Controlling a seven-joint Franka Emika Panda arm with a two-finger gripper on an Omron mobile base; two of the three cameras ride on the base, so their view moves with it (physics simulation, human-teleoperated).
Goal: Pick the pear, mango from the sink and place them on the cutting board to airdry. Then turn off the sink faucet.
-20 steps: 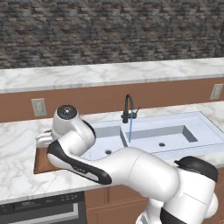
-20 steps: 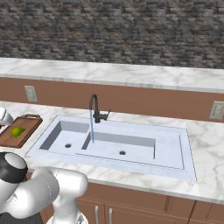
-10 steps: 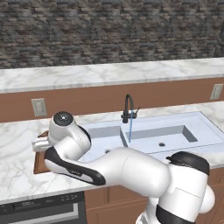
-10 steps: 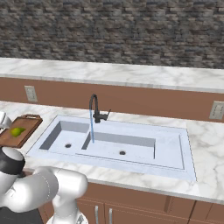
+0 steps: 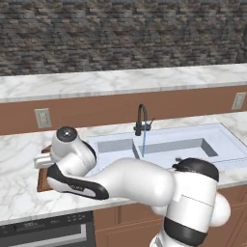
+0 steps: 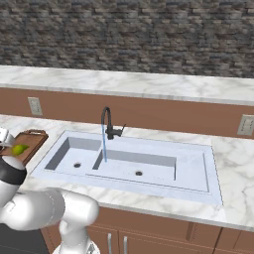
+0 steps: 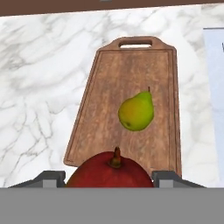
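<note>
Two fruits are showing: one pear (image 7: 136, 111) and one mango (image 7: 110, 173). One cutting board (image 7: 107, 83), one two-basin sink (image 6: 193, 172) and one faucet (image 6: 108, 125) are showing.

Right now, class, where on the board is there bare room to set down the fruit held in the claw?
On the cutting board, bare wood lies between the pear and the loop handle, and along the left rim.

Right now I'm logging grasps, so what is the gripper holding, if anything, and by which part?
The gripper holds the red-orange oval mango, fingers at its two sides, stem end facing the camera, above the brown wooden cutting board.
</note>
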